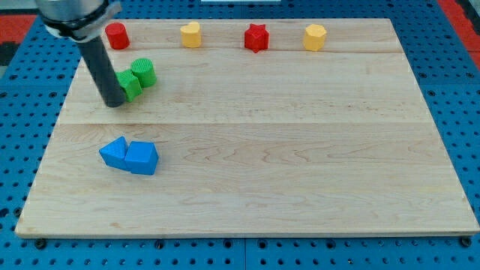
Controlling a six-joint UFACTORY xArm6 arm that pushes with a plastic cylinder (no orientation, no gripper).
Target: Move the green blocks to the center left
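Already down at the upper left of the wooden surface (300, 135), my tip (115, 105) sits against the view's-left side of a green block (130, 85), whose shape is partly masked by the rod but looks angular. No jaws exist on this arm, so nothing is clamped or let go; the rod only pushes. A green cylinder (143, 71) stands just beside its partner, up and to the view's right, the two seemingly touching. Both greens lie near the left edge, a little above the middle of the board.

Judged from this layout, the step in hand is the nudging of the pair toward the center left, and it appears close to done: a short shove toward the view's bottom is what remains. That calls for the tip to come round above the blocks, since from its present side it would drive them rightward.

Farther out, two blue blocks (129, 156), a wedge and a cube, sit together lower left, in the path of any overshoot. Along the top edge stand a red cylinder (116, 35), a yellow heart-like block (191, 34), a red star (256, 37) and a yellow block (315, 37).
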